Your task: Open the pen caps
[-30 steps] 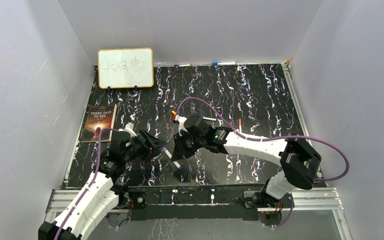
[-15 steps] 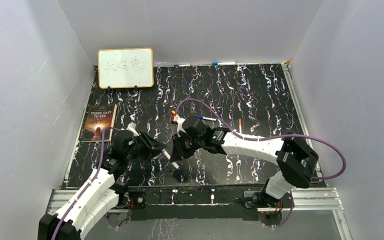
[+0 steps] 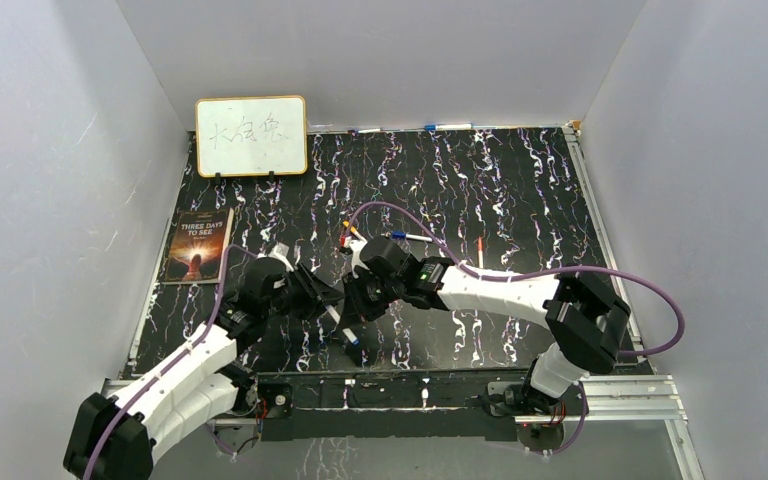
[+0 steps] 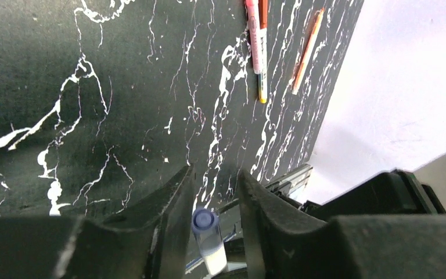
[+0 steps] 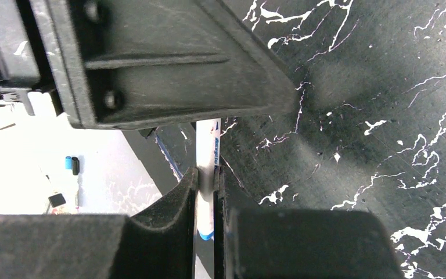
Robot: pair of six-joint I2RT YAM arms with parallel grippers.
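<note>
The left arm (image 3: 185,365) reaches from the near left corner up and right to the middle of the surface (image 3: 520,190). The right arm (image 3: 500,290) stretches from the near right, lying long and low to the left. Their wrists meet nose to nose just near of centre.

The right gripper (image 5: 205,171) is closed tight on the pen (image 5: 209,139), pinching its white barrel between both fingers. In the top view the pen slants from between the two grippers down to the near right, raised off the surface, and ends in a blue tip.

The left gripper (image 4: 213,177) sits over the pen's other end. Its jaws stand narrowly apart with the cap (image 4: 204,221) between them. The cap is a small round blue piece seen end-on, seated on the pale barrel. It lies close against one finger, and a thin gap shows on the other side. The gripper does not have a firm hold on it.

Loose pens (image 3: 412,238) lie on the surface just far of the right wrist. A whiteboard (image 3: 251,136) with writing on it stands at the far left. A book (image 3: 198,246) lies flat by the left edge.
</note>
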